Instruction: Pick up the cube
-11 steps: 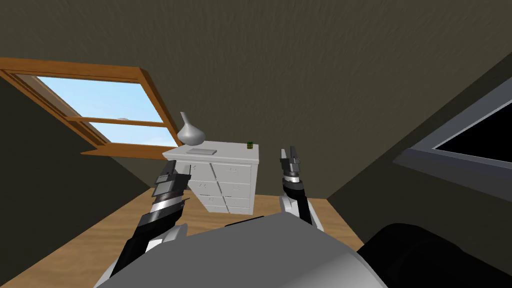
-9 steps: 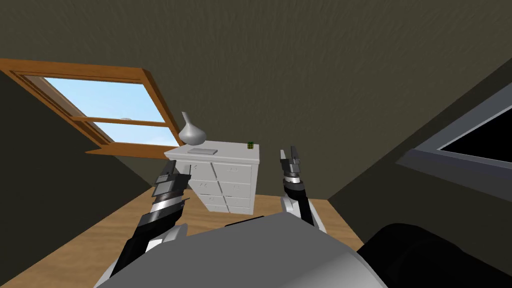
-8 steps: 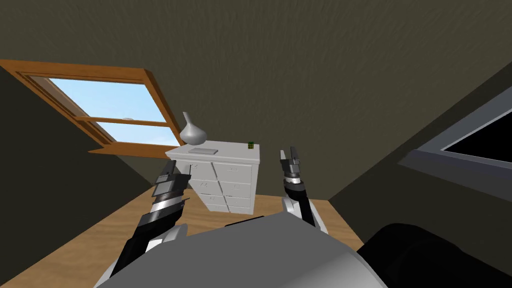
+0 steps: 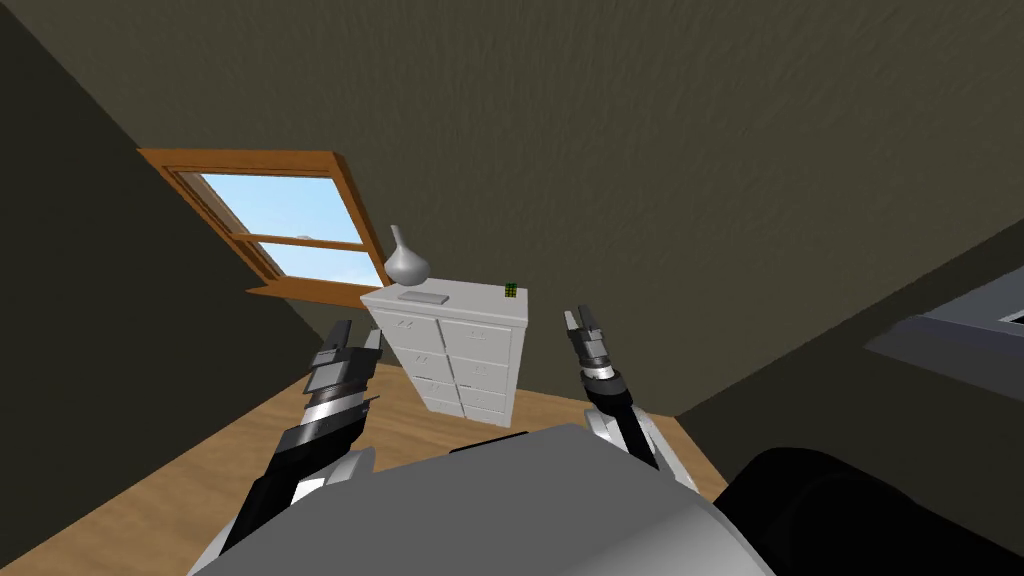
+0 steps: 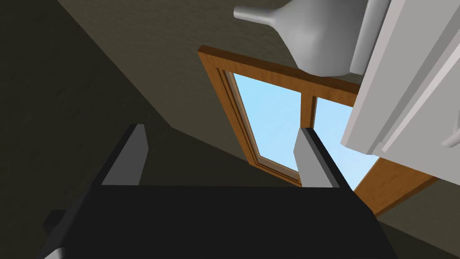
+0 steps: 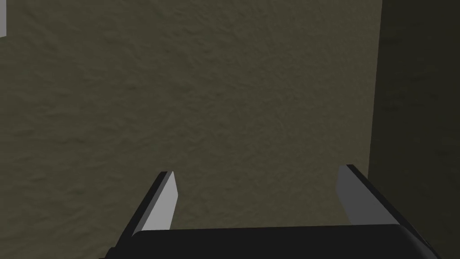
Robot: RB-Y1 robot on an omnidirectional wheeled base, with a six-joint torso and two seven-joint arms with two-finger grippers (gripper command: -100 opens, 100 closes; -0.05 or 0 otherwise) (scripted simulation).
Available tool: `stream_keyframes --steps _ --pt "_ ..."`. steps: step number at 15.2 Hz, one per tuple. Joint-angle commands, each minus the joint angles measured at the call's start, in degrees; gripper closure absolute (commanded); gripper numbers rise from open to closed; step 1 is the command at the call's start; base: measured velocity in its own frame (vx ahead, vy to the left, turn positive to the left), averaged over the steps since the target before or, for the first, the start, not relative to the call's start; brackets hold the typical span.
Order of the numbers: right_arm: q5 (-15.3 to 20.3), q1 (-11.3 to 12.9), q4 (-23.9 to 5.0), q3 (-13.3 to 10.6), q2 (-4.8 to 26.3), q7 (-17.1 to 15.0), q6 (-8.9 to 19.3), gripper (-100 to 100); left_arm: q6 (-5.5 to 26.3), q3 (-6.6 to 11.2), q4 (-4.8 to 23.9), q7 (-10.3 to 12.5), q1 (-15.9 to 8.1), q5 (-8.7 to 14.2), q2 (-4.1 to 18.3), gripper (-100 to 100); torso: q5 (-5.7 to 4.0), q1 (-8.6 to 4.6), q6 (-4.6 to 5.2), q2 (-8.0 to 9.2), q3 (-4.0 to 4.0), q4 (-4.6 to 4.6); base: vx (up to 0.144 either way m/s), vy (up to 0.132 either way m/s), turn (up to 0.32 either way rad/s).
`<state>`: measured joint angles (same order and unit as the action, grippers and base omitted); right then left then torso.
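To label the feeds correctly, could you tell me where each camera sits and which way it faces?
Head view: on the head, looking down and forward at a dresser bearing the cube and a grey vase, by a window; left hand and right hand show.
Left wrist view: on the left hand, facing vase and window past the dresser; open fingers show.
Right wrist view: on the right hand, facing a dark wall; open fingers show.
Shared: head and left wrist both show dresser, vase, window.
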<state>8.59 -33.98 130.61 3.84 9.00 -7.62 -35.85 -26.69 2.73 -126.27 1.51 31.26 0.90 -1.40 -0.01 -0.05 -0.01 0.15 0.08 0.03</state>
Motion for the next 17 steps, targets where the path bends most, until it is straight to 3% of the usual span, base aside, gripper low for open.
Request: stream_keyframes --steps 1,4,5,6,7,12,14,15,17 --pt "1.3 -2.3 -0.9 2.3 2.6 -0.9 -1.3 -100 0.0 0.00 0.0 0.0 0.0 0.0 0.0 0 0.00 0.00 0.00 0.00 0.00 0.00 -0.028 0.000 0.199" --pt "3.5 -6.1 -2.3 6.3 6.1 -2.5 -3.2 -100 0.0 0.00 0.0 0.0 0.0 0.0 0.0 0 0.00 -0.01 -0.02 0.03 0.02 0.01 -0.037 0.001 0.288" --pt "3.5 -6.4 -2.3 6.3 6.1 -2.5 -3.2 -100 0.0 0.00 0.0 0.0 0.0 0.0 0.0 0 0.00 -0.01 -0.02 0.03 0.02 0.00 -0.031 0.002 0.182" --pt "4.6 -8.2 -3.1 8.4 7.8 -3.3 -4.3 -100 0.0 0.00 0.0 0.0 0.0 0.0 0.0 0 0.00 0.00 0.00 0.02 0.01 0.01 -0.031 0.007 0.284" --pt "4.6 -8.7 -3.1 8.5 7.8 -3.3 -4.3 -100 0.0 -0.01 0.0 0.0 0.0 0.0 0.0 0 0.00 0.01 -0.03 0.02 0.01 0.00 -0.027 0.002 0.241" --pt "8.6 -15.1 -5.7 15.2 12.7 -6.2 -8.0 -100 0.0 0.00 0.0 0.0 0.0 0.0 0.0 0 0.01 0.01 -0.01 -0.01 -0.01 0.00 -0.027 0.007 0.279" --pt "8.6 -16.2 -5.7 16.0 12.7 -6.2 -8.0 -100 0.0 0.00 0.0 0.0 0.0 0.0 0.0 0 0.00 0.00 0.00 -0.02 -0.01 -0.01 -0.018 0.002 0.153" --pt "10.0 -18.5 -6.6 18.3 14.2 -7.2 -9.4 -100 0.0 0.01 0.0 0.0 0.0 0.0 0.0 0 0.00 0.00 0.02 -0.04 -0.02 -0.01 -0.014 0.010 0.194" --pt "11.4 -20.4 -7.6 20.3 15.8 -8.2 -10.8 -100 0.0 0.00 0.0 0.0 0.0 0.0 0.0 0 0.00 0.01 -0.03 -0.07 -0.04 -0.01 -0.015 0.010 0.331"
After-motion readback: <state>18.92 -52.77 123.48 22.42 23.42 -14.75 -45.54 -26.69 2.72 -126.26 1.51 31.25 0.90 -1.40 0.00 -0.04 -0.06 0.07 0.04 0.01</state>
